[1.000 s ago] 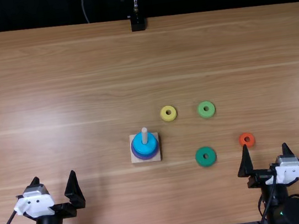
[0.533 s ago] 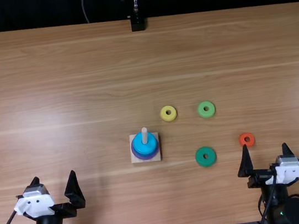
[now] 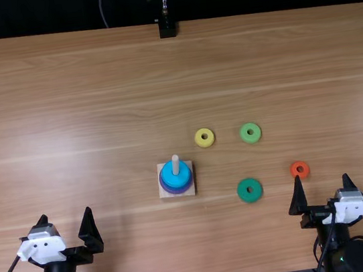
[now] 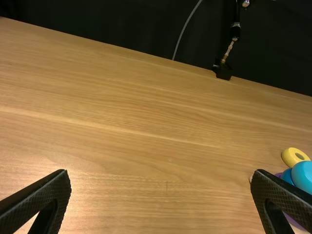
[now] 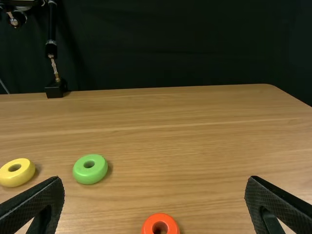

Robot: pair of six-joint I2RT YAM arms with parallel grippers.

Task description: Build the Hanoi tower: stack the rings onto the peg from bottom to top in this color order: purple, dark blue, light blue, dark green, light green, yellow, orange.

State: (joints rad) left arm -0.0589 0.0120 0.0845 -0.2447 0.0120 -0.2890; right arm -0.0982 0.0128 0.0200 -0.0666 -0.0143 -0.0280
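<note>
In the top view, my left gripper stands open at the near left and my right gripper stands open at the near right, both holding nothing. Between them a wooden base carries the peg, with a light blue ring on top, a purple ring lowest and a dark blue edge between. Loose lie a yellow ring, light green ring, dark green ring and orange ring, nearest the right gripper. Wrist views show left gripper and right gripper.
The wooden table extends far beyond the rings. At its far edge stands a black mount with a thin post, and a cable hangs beside it against a dark backdrop.
</note>
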